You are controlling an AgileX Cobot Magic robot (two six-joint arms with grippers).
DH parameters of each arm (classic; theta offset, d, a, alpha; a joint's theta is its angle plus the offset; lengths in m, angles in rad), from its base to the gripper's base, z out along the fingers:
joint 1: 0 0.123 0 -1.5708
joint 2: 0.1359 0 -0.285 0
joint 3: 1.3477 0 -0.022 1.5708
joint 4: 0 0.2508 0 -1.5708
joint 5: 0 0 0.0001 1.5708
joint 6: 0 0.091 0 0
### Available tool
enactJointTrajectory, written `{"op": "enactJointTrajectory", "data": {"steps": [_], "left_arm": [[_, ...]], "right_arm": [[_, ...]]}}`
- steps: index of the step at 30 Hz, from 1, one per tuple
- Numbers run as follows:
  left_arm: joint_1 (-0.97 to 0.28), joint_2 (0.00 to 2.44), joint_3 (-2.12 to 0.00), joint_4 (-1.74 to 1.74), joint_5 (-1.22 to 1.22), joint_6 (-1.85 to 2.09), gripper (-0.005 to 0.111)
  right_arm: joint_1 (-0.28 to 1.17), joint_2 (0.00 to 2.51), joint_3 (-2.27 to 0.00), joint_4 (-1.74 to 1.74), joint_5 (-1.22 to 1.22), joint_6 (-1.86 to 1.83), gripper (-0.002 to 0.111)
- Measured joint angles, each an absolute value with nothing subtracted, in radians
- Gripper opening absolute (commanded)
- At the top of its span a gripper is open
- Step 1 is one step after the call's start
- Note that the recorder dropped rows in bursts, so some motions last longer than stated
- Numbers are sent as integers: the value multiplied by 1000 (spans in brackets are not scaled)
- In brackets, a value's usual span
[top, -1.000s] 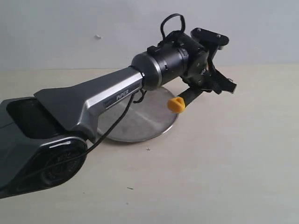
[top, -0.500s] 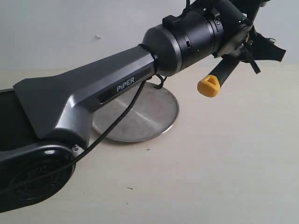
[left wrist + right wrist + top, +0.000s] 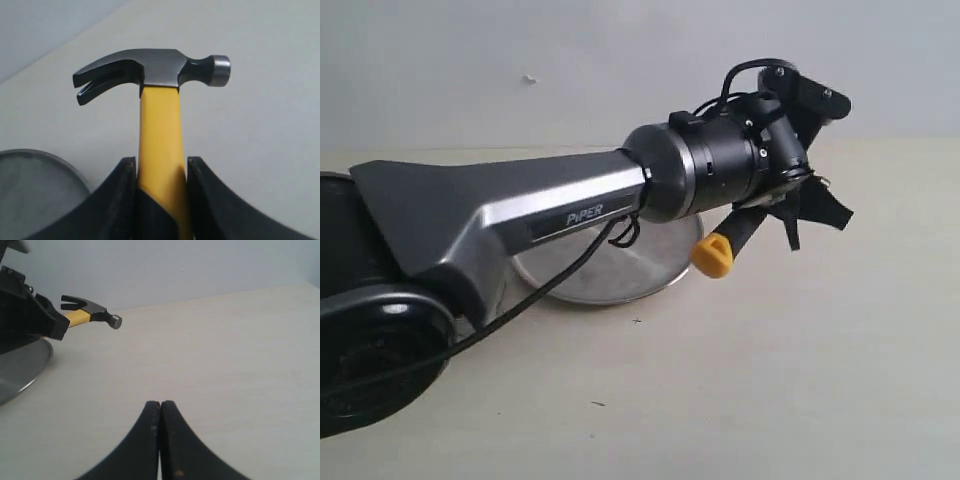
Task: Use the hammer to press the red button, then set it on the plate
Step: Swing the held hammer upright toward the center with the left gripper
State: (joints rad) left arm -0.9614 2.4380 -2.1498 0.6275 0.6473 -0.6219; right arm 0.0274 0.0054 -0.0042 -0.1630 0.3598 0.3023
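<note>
My left gripper (image 3: 160,167) is shut on the hammer (image 3: 159,125), its fingers clamping the yellow neck just above the black sleeve. The dark claw head (image 3: 155,70) stands clear over bare table. In the exterior view the left gripper (image 3: 810,205) hangs in the air right of the plate (image 3: 620,270), and the hammer's yellow looped end (image 3: 713,255) sticks out below it. The right wrist view shows the hammer (image 3: 90,315) poking out of the left gripper (image 3: 59,322), beside the plate (image 3: 20,365). My right gripper (image 3: 160,405) is shut and empty, high over the table. The red button is out of view.
The left arm's grey forearm (image 3: 520,215) and its black base (image 3: 370,350) fill the left of the exterior view and cover part of the plate. A pale wall (image 3: 570,60) runs behind the beige table (image 3: 800,380).
The left gripper with the hammer swung up and to the right, then came back down. It now hangs right of the plate, lower than half a second ago.
</note>
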Motion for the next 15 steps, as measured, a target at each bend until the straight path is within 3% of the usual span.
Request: {"op": "enactJointTrajectory", "data": {"steps": [4,15], "left_arm": [[-935,2334,-1940,627,503,-659,0],[-765,1967,-1261,607,-194,-728,0]], "right_arm": [[27,5,-4,-163,360,302,0],[27,5,-4,-163,356,302,0]]}}
